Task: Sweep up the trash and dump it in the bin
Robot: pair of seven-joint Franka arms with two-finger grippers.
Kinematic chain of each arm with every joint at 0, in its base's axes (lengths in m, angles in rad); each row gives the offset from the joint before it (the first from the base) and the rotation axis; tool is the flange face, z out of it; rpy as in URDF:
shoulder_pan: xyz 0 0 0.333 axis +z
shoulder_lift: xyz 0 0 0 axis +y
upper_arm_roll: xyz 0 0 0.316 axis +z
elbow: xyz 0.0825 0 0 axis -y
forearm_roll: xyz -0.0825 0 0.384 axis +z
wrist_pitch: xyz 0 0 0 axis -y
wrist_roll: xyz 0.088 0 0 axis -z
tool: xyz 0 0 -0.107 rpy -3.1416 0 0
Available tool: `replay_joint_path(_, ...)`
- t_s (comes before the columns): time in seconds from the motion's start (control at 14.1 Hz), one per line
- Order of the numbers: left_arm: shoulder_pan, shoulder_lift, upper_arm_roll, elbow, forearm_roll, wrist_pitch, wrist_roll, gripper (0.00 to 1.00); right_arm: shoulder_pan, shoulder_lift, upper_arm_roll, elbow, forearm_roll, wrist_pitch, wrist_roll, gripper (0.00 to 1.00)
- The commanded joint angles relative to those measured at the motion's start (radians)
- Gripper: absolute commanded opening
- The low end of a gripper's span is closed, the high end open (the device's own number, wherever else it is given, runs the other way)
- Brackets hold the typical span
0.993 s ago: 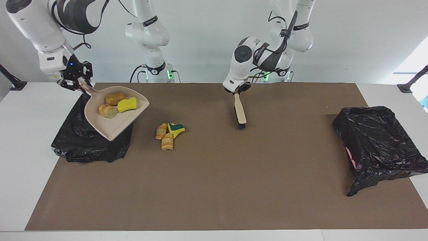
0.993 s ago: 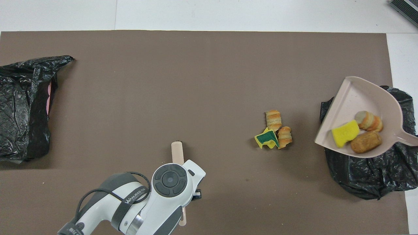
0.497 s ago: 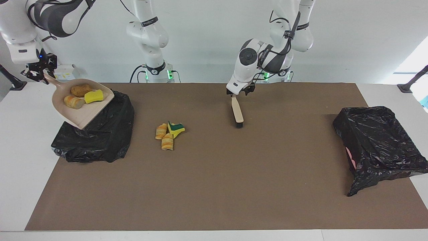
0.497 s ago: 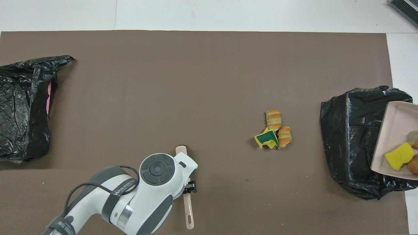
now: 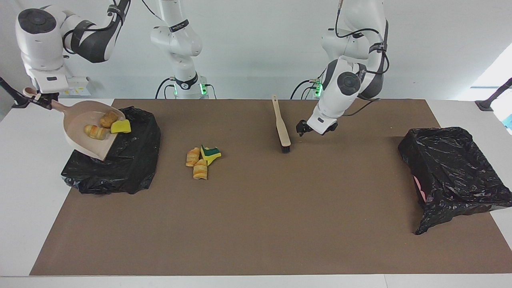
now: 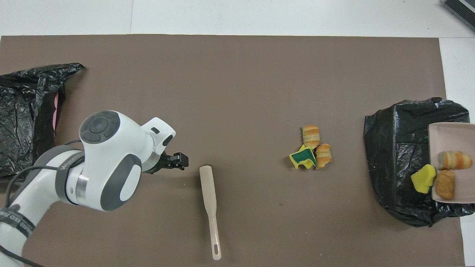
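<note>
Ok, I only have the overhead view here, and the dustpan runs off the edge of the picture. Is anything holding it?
Observer: Yes. The right gripper is shut on the handle of the dustpan, at the right arm's end of the table.
Operator: Is the pan level?
Observer: No. It slopes lip-down over the black bin bag, with three scraps inside, the yellow one right at the lip.
Operator: Is the left gripper touching the brush?
Observer: No. The left gripper hangs just over the mat beside the brush, apart from it; the brush lies on the mat.
</note>
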Motion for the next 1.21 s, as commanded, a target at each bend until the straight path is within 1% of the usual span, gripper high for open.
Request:
replay_joint_path(0.0, 0.104, 0.06, -0.007, 0.12, 0.04, -0.043, 0.087, 1.0, 0.068, -0.01, 0.002, -0.012, -0.107, -0.003, 0.008, 0.0)
replay_joint_path(0.14, 0.163, 0.051, -0.006, 0.157, 0.068, -0.077, 0.165, 1.0, 0.076, -0.013, 0.003, -0.014, -0.152, -0.017, 0.0, 0.0)
replay_joint_path(0.28, 0.225, 0.051, -0.006, 0.226, 0.079, -0.149, 0.266, 1.0, 0.11, -0.015, 0.003, -0.014, -0.214, -0.042, -0.004, 0.0)
replay_joint_path(0.35, 0.273, 0.048, -0.006, 0.255, 0.079, -0.179, 0.321, 1.0, 0.121, -0.015, 0.003, -0.012, -0.234, -0.065, -0.004, 0.0)
replay_joint_path(0.5, 0.327, 0.04, -0.004, 0.308, 0.079, -0.242, 0.377, 1.0, 0.132, -0.016, 0.003, 0.003, -0.241, -0.109, -0.006, 0.0)
replay_joint_path(0.57, 0.35, 0.039, -0.004, 0.338, 0.083, -0.268, 0.379, 1.0, 0.133, -0.025, 0.003, 0.015, -0.242, -0.117, -0.022, 0.0)
replay_joint_path(0.71, 0.368, 0.031, -0.004, 0.39, 0.099, -0.316, 0.379, 1.0, 0.132, -0.033, 0.003, 0.09, -0.239, -0.166, -0.064, 0.0)
replay_joint_path(0.85, 0.373, 0.004, 0.004, 0.416, 0.154, -0.348, 0.397, 1.0, 0.135, -0.034, 0.017, 0.162, -0.209, -0.259, -0.05, 0.0)
replay_joint_path(0.99, 0.423, -0.012, 0.001, 0.424, 0.157, -0.37, 0.444, 1.0, 0.136, -0.038, 0.043, 0.219, -0.096, -0.333, 0.006, 0.0)
replay_joint_path(1.06, 0.442, -0.019, 0.001, 0.422, 0.157, -0.38, 0.475, 1.0, 0.138, -0.038, 0.052, 0.244, -0.054, -0.379, 0.075, 0.0)
replay_joint_path(1.13, 0.471, -0.019, -0.001, 0.425, 0.153, -0.39, 0.472, 1.0, 0.138, -0.039, 0.088, 0.258, -0.022, -0.425, 0.168, 0.0)
